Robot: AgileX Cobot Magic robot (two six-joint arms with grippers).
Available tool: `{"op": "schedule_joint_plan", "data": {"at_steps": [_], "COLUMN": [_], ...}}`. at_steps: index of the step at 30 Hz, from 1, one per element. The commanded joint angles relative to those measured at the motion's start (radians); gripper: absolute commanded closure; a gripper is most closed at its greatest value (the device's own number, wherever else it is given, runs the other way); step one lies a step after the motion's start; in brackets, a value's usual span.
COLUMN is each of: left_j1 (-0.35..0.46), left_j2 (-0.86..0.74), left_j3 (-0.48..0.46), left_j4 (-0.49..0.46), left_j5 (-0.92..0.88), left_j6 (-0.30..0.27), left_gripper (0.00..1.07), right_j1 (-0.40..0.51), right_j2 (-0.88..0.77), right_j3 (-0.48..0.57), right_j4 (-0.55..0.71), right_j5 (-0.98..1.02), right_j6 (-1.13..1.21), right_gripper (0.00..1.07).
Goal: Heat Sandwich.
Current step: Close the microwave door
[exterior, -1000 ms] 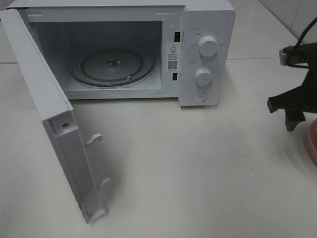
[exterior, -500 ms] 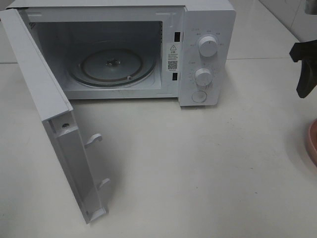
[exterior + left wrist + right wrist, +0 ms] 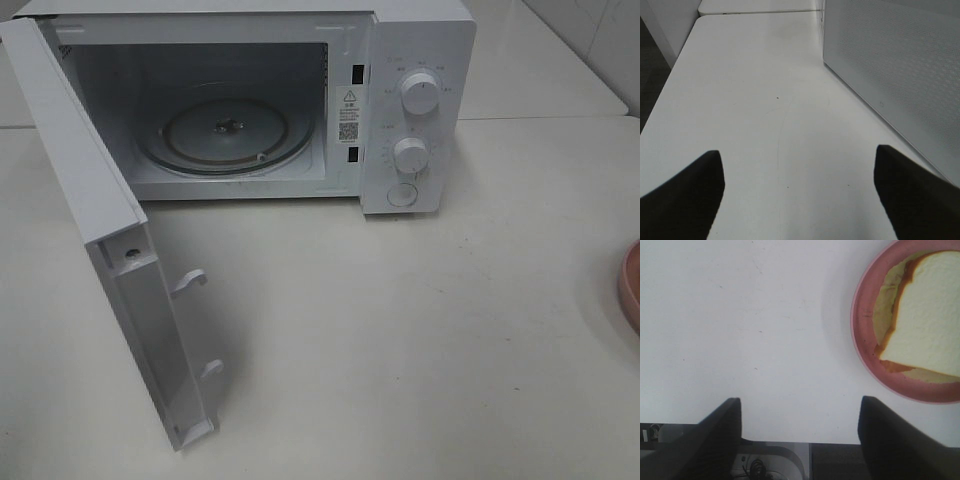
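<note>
So, microwave (image 3: 250, 100) being left with its door (image 3: 110, 250) swung wide, glass turntable (image 3: 225, 135) bare, sandwich (image 3: 927, 315) being kept on the pink plate (image 3: 862, 335) off to the right, left gripper (image 3: 799, 195) and right gripper (image 3: 800, 440) both being held spread apart over the white table (image 3: 420, 330), nothing being gripped.

Setting: probably a lab or test room staged as a kitchen corner, though little of the room shows. Evidence: white microwave (image 3: 250, 105), door (image 3: 110, 260) swung open, glass turntable (image 3: 225, 135) inside; plain white tables (image 3: 420, 330) butted edge to edge; pale tiled wall (image 3: 600, 35) at the far right; pink plate (image 3: 867, 340) with sandwich (image 3: 930, 315).
</note>
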Motion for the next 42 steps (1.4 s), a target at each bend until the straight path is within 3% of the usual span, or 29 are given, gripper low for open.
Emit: {"op": "schedule_joint_plan", "data": {"at_steps": [1,10,23,34,42], "left_j1": [0.001,0.001,0.001,0.001,0.001], "left_j2": [-0.017,-0.017,-0.017,-0.017,-0.017], "left_j3": [0.003,0.003,0.003,0.003,0.003], "left_j4": [0.000,0.000,0.000,0.000,0.000], "left_j5": [-0.012,-0.012,-0.012,-0.012,-0.012], "left_j6": [-0.003,-0.003,-0.003,-0.003,-0.003], "left_gripper": [0.30,0.30,0.30,0.30,0.30], "right_j1": [-0.006,-0.006,-0.005,-0.003,-0.003], "right_j2": [-0.159,-0.509,-0.961,-1.194,-1.292], "right_j3": [0.104,0.300,0.474,0.581,0.594], "right_j4": [0.002,0.007,0.007,0.007,-0.020], "right_j5": [0.071,0.060,-0.022,-0.043,-0.083], "right_j6": [-0.017,-0.017,-0.017,-0.017,-0.015], "right_gripper": [0.44,0.44,0.44,0.44,0.44]}}
